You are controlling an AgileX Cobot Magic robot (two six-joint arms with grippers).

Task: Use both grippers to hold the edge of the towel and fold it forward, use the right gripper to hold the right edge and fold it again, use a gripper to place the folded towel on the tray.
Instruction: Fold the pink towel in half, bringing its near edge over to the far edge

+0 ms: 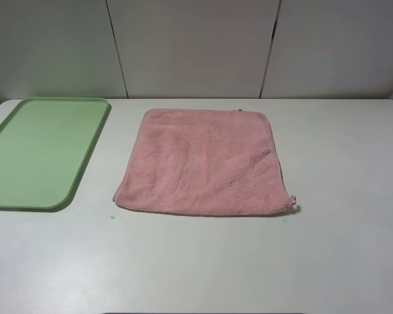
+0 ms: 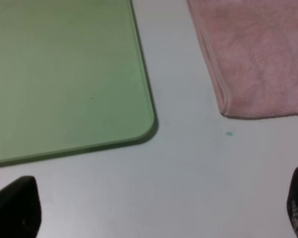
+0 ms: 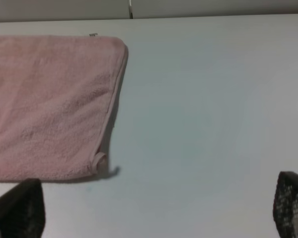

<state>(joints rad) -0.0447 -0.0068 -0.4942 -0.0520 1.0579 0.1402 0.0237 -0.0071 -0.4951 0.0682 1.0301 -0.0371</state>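
Pale grey panels (image 1: 196, 46) are backing a white surface (image 1: 340, 255). The towel (image 1: 206, 163) is lying flat and unfolded at its middle, and the tray (image 1: 42, 154) is sitting empty just beside it on the left, with a strip of bare surface showing between them.

The towel is looking light, soft and limp, so I am judging that it will sag and drape once lifted, while its pile gives the fingers good friction. The hemmed near edge of the towel (image 1: 203, 212) is offering the firmest hold, with one gripper near each front corner. The loop (image 3: 100, 161) at the near right corner is sticking out and could snag.

The left gripper (image 2: 156, 208) is hanging with its fingers wide apart over bare surface, holding nothing, near the tray's corner and the towel's left front corner. The right gripper (image 3: 154, 208) is likewise standing wide apart and empty, near the looped corner.

Neither gripper is appearing in the high view, which alone is giving the whole towel and tray together. The wrist views are showing the hem and a small teal speck (image 2: 229, 133) up close.
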